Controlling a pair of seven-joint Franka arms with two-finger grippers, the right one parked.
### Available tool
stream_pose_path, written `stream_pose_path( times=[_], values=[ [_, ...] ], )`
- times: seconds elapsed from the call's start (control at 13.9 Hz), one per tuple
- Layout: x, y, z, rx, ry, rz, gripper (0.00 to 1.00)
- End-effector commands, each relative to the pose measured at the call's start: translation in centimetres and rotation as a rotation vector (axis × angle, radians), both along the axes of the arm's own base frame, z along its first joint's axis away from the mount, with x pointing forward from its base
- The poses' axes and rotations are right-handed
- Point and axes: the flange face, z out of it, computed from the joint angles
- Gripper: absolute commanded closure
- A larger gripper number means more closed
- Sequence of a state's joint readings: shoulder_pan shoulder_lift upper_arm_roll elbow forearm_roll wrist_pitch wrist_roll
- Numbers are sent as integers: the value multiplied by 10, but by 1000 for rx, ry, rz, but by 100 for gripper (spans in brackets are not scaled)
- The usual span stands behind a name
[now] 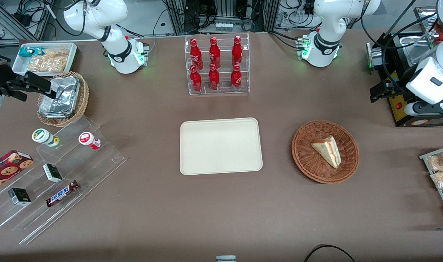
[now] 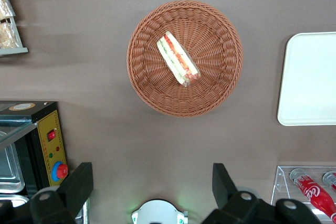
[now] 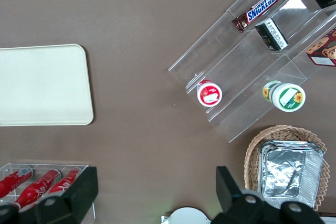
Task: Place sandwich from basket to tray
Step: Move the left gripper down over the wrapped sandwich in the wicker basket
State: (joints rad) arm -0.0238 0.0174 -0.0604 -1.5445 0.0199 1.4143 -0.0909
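The small triangular white-bread sandwich (image 1: 327,150) with its red-orange and green filling lies on its side near the middle of the round reddish-brown woven wicker basket (image 1: 303,160), nothing touching it. The flat cream-beige rectangular tray (image 1: 220,145) sits bare beside the basket, toward the parked arm's end of the table, apart from it. The left arm's black two-finger gripper (image 2: 152,187) hangs high above the table, off to the side of the basket and farther from the front camera, with its fingers (image 2: 79,184) spread wide and holding nothing.

From where I stand, the trouble is likely to come at the grasp. The wedge is soft, so a hard squeeze could crush the bread or push the filling out along the cut edge. It also tapers, so fingers closing across the slanted sides might slide off toward the point. The basket looks light and unfixed; a finger catching the woven rim (image 2: 137,85) on the way down could drag or tip it. A weak hold could drop the sandwich on the brown table (image 1: 221,211) short of the tray
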Motion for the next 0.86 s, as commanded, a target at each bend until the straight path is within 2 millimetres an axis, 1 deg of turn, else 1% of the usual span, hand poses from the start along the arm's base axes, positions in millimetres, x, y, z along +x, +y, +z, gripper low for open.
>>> stream_pose_path(
  times=[0.0,0.14,0.29,0.43,0.58,0.79],
  values=[
    [-2,-1,3,13,2,-24,0],
    [-2,-2,-2,13,14,-27,0],
    [0,-2,-22,19,55,-28,0],
    [-3,-2,-48,25,104,-27,0],
    [-1,0,-82,25,89,-29,0],
    [-2,3,-122,24,63,-25,0]
  ],
)
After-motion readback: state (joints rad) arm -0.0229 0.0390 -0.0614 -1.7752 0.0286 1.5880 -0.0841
